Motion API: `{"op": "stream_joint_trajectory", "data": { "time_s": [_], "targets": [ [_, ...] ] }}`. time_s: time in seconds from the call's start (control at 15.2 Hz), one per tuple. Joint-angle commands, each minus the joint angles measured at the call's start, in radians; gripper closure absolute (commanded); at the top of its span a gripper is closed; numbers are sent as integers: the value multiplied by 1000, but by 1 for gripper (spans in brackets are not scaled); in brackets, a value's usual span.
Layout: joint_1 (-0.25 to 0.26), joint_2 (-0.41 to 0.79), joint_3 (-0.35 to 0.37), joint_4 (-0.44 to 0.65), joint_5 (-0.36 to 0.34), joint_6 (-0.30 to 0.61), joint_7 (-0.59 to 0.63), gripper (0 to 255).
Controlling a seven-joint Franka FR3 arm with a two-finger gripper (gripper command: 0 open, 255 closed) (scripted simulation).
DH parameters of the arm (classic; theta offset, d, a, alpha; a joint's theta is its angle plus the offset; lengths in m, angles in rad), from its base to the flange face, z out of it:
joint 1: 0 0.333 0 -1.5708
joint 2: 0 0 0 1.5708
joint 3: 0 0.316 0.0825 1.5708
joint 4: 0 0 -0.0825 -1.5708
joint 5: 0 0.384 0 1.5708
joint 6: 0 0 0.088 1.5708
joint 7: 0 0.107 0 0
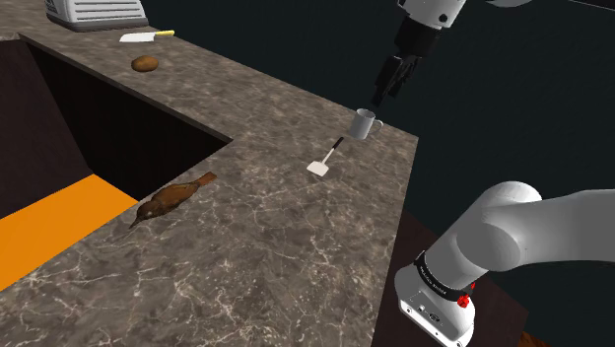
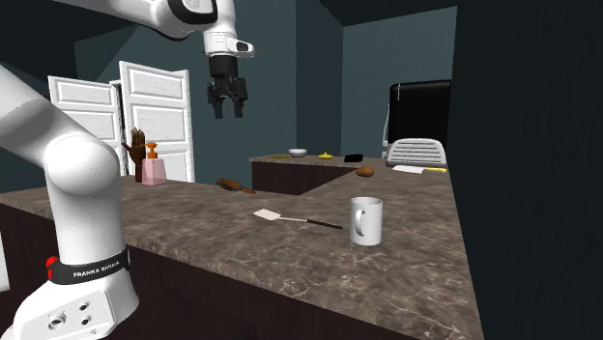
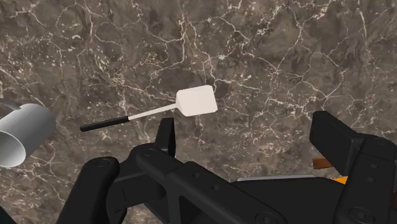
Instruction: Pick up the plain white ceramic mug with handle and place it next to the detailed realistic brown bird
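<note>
The claw (image 1: 386, 91) hangs spread and empty high over a white spatula (image 1: 325, 160). The white mug (image 1: 366, 124) stands upright by the spatula's handle, near the bench (image 1: 296, 246) edge. The claw should centre over the mug's rim, then descend clear of the spatula.

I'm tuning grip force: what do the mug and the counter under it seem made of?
The mug looks smooth and plain white with grey shading, possibly glazed ceramic; nothing settles it. The counter looks like brown stone, perhaps marble: pale veins run all across it.
</note>
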Motion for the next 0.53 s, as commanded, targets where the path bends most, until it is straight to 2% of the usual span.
{"op": "stream_joint_trajectory", "data": {
  "time_s": [0.0,0.46],
  "targets": [
    [0,0,0,0,0,0,0,0],
    [-56,152,-80,-18,-55,174,-66,0]
  ]
}}
